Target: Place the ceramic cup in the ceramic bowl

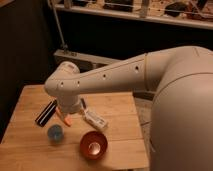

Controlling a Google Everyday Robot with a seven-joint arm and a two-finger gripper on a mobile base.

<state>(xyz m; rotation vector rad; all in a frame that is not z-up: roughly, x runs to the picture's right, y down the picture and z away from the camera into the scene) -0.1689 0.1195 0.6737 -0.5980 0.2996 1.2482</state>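
Note:
The ceramic cup [55, 133], small, round and light blue, stands on the wooden table [120, 107] near its front left. The ceramic bowl [93, 145], glossy reddish-brown, stands to the cup's right near the front edge. My white arm reaches in from the right across the table. My gripper [69, 111] hangs below the arm's end, above the table, just behind and to the right of the cup and apart from it. The arm hides part of the gripper.
A flat black piece [45, 112] lies left of the gripper. An orange object [66, 119] lies under it. A white rectangular object [95, 120] lies behind the bowl. Dark shelving stands behind the table.

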